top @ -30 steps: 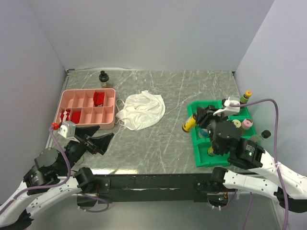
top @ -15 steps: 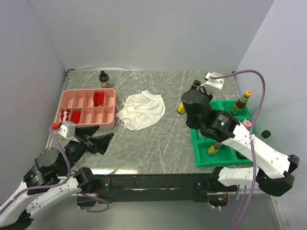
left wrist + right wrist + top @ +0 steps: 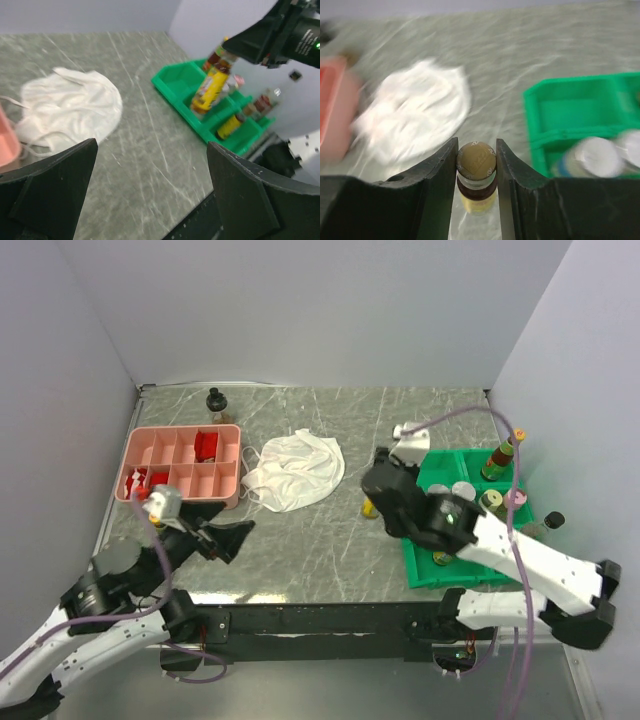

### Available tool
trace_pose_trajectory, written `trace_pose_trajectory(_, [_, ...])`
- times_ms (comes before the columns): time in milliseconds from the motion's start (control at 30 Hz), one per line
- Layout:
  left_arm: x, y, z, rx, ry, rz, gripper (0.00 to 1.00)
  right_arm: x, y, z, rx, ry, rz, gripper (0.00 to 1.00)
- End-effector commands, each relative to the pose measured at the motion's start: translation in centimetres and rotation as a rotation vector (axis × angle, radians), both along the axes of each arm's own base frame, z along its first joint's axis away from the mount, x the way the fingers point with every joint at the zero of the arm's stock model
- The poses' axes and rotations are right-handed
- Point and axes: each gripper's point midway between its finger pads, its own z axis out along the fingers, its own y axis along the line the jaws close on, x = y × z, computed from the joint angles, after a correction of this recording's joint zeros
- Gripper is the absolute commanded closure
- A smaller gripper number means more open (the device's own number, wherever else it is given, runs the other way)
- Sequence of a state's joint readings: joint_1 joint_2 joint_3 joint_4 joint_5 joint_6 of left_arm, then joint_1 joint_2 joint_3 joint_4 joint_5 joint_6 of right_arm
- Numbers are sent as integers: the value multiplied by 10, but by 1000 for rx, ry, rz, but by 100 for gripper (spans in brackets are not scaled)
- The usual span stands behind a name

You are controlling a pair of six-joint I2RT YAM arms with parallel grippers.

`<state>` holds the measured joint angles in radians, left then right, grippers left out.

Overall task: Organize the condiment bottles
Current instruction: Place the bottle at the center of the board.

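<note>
Right gripper [image 3: 476, 150]: both fingers [image 3: 437, 185] clamped on the neck of a yellow-labelled bottle [image 3: 476, 172], its brown cap up between them. The bottle hangs slightly tilted over the bare table [image 3: 320, 540], just left of the green tray [image 3: 443, 462], between it and the cloth [image 3: 295, 470]. Its base does not touch the table.

Left gripper [image 3: 151, 150]: fingers [image 3: 55, 185] spread wide, nothing between them, touching nothing. It is held high at the table's front left, near the pink tray [image 3: 180, 430].

Count, top view:
- One bottle gripped.
- Seven bottles in the green tray, among them a tall bottle [image 3: 502, 455] at its far side.
- One of these seven, black-capped, at that tray's right edge.
- One dark-capped bottle [image 3: 215, 400] alone at the back left.
- Ten bottles in sight, one yellow-capped behind the left gripper.
- One cloth, white, crumpled.
- Two trays, one green and one pink. The pink one has red items [image 3: 207, 445] in three compartments, too small to name.
</note>
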<state>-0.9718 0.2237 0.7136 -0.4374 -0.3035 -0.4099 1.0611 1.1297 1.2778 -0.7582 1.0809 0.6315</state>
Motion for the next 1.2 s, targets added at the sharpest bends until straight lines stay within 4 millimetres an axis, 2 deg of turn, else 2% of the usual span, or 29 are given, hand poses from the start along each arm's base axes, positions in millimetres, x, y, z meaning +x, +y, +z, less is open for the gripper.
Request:
trace_pose_trajectory(0, [-13, -43, 9, 5, 18, -196, 2, -30, 67, 49, 175, -251, 598, 100])
trace_pose_trajectory(33, [-15, -48, 8, -3, 28, -221, 2, -42, 69, 60, 216, -305, 673, 100])
trace_pose_trajectory(67, [-19, -53, 6, -9, 29, -255, 1, -45, 72, 43, 184, -289, 703, 100])
trace_pose_trajectory(133, [-18, -60, 2, -18, 24, -274, 1, -51, 79, 30, 132, -305, 779, 100])
trace_pose_trajectory(167, [-17, -61, -1, -11, 33, -272, 1, -52, 85, 5, 86, -284, 814, 100])
trace_pose_trajectory(233, [-15, -61, 0, -10, 55, -259, 2, -56, 95, -8, 11, -331, 892, 100])
trace_pose_trajectory(267, [-14, -61, 1, -19, 58, -253, 2, -59, 100, -30, -30, -315, 933, 100])
trace_pose_trajectory(333, [-15, -63, 6, -56, 48, -262, 2, -57, 105, -41, -49, -326, 947, 100])
trace_pose_trajectory(367, [-15, -64, 6, -64, 47, -263, 3, -59, 109, -53, -82, -317, 979, 100])
trace_pose_trajectory(467, [-8, -66, 0, -72, 60, -237, 3, -60, 118, -74, -134, -303, 1030, 99])
trace_pose_trajectory(533, [-5, -68, -6, -67, 74, -228, 3, -63, 126, -81, -128, -317, 1065, 98])
trace_pose_trajectory(567, [-5, -69, -7, -69, 74, -229, 3, -65, 125, -95, -135, -305, 1079, 97])
trace_pose_trajectory(600, [-5, -70, -8, -72, 81, -228, 3, -68, 127, -99, -125, -312, 1092, 97])
trace_pose_trajectory(633, [-4, -71, -9, -73, 87, -228, 3, -68, 129, -92, -93, -354, 1090, 96])
trace_pose_trajectory(667, [-4, -72, -11, -78, 88, -231, 3, -70, 128, -101, -80, -341, 1095, 95])
trace_pose_trajectory(733, [-4, -74, -11, -89, 92, -235, 3, -73, 129, -106, -54, -343, 1099, 93])
trace_pose_trajectory(833, [-2, -77, -15, -90, 96, -235, 3, -71, 127, -111, -19, -334, 1071, 82])
trace_pose_trajectory(933, [3, -80, -20, -74, 106, -223, 3, -69, 121, -122, -12, -301, 1037, 64])
trace_pose_trajectory(967, [4, -81, -22, -70, 108, -218, 3, -68, 121, -122, -7, -293, 1029, 53])
trace_pose_trajectory(1000, [5, -83, -22, -73, 112, -220, 3, -69, 118, -125, -11, -273, 1023, 51])
trace_pose_trajectory(1100, [6, -89, -21, -80, 109, -237, 3, -68, 113, -116, 6, -266, 996, 38])
trace_pose_trajectory(1133, [8, -93, -20, -83, 106, -239, 3, -68, 113, -111, 18, -270, 992, 25])
trace_pose_trajectory(1167, [9, -94, -22, -83, 106, -239, 3, -69, 111, -106, 34, -270, 987, 16])
